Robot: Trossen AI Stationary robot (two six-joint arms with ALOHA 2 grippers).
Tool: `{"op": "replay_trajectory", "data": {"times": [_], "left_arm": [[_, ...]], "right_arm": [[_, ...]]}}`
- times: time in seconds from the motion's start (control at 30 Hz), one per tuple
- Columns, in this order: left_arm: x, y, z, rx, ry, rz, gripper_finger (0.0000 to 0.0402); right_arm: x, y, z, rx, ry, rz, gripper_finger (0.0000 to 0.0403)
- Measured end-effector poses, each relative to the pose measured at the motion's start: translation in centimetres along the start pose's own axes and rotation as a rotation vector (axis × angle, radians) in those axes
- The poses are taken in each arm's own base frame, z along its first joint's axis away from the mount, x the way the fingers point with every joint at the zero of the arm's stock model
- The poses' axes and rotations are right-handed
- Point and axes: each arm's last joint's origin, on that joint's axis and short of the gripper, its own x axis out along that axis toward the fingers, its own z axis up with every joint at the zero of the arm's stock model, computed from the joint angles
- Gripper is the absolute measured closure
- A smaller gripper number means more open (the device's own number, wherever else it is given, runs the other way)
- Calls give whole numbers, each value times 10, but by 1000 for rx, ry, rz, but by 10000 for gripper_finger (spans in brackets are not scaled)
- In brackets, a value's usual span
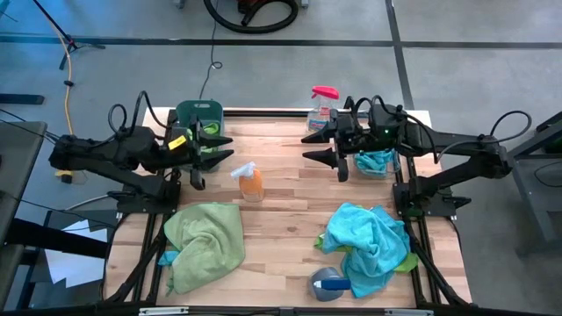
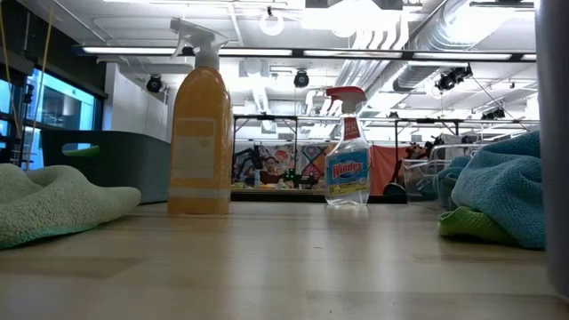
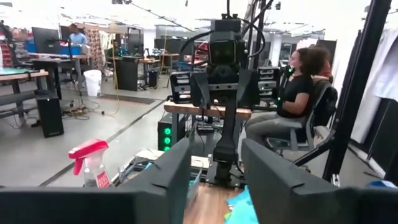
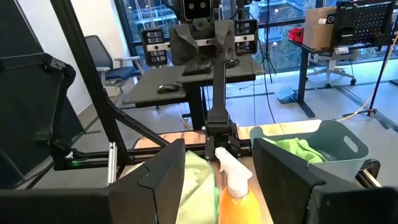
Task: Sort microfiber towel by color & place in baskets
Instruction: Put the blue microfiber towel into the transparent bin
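My left gripper (image 1: 217, 147) hovers open and empty beside the dark teal basket (image 1: 200, 114), which holds a green towel (image 4: 301, 149). My right gripper (image 1: 318, 147) also hangs open and empty, next to the clear basket (image 1: 379, 163), which has a blue towel inside. The two grippers face each other across the far middle of the table. A crumpled green towel (image 1: 206, 239) lies near left, with a bit of blue showing under its edge (image 1: 167, 258). A heap of blue towels (image 1: 369, 239) lies near right, over a green one (image 1: 406, 262).
An orange spray bottle (image 1: 250, 182) stands mid-table between the grippers. A Windex bottle with a pink trigger (image 1: 322, 104) stands at the far edge. A grey-blue object (image 1: 329, 283) lies by the near edge. A seated person (image 3: 298, 87) is beyond the table.
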Motion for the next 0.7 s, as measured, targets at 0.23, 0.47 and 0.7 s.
{"op": "replay_trajectory", "data": {"times": [0.23, 0.47, 0.7], "left_arm": [[-1, -2, -1, 5, 14, 12, 225], [-1, -2, -1, 4, 14, 14, 220], [-1, -1, -1, 4, 14, 31, 220]], "right_arm": [[0, 1, 1, 144, -3, 25, 217], [-2, 30, -19, 362, 249, 236, 217], [-21, 73, -67, 517, 732, 76, 217]]}}
